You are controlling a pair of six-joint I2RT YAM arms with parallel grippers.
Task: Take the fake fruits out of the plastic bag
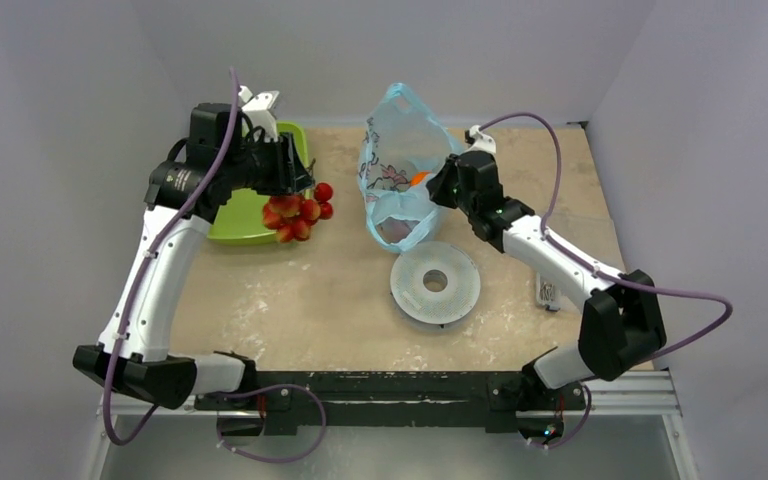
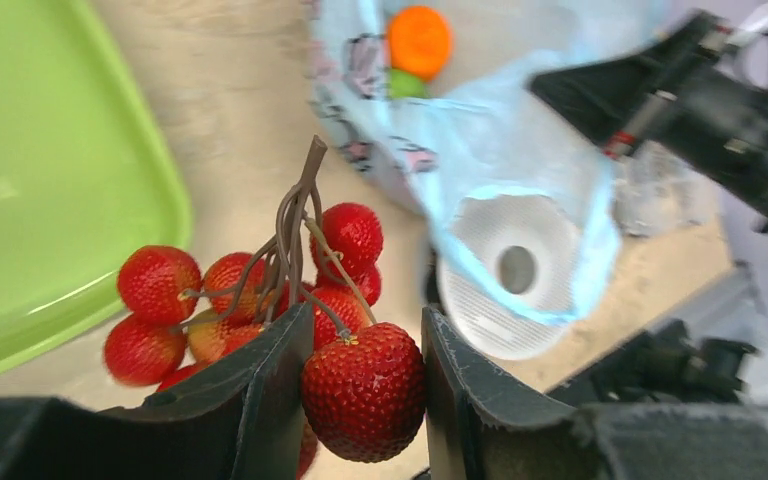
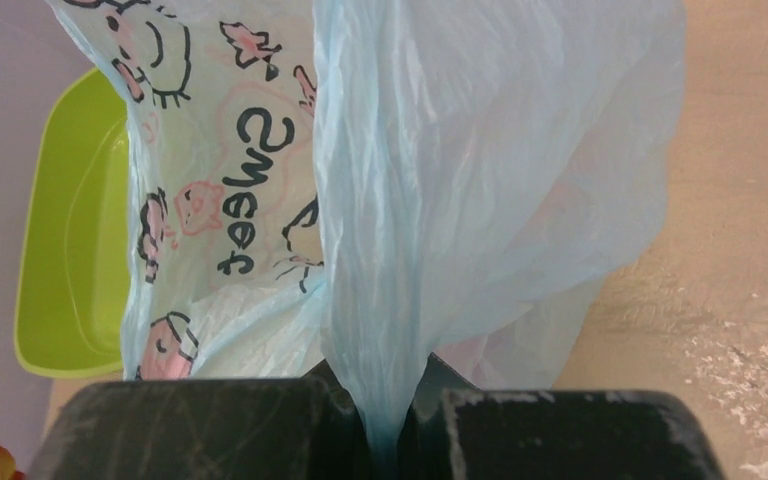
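Bag [image 3: 500, 150] reads "Sweet"; right end effector [image 3: 385, 405] pinches it, left end effector [image 2: 365, 350] clamps strawberries [image 2: 160, 285].

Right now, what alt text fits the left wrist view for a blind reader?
The left gripper holds a cluster of red fake fruits by one berry. Behind are a lime-green tray, the light-blue plastic bag and a white disc.

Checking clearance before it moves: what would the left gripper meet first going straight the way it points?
Past the strawberry cluster it holds, probably the plastic bag; the table between looks bare, though depth is unclear.
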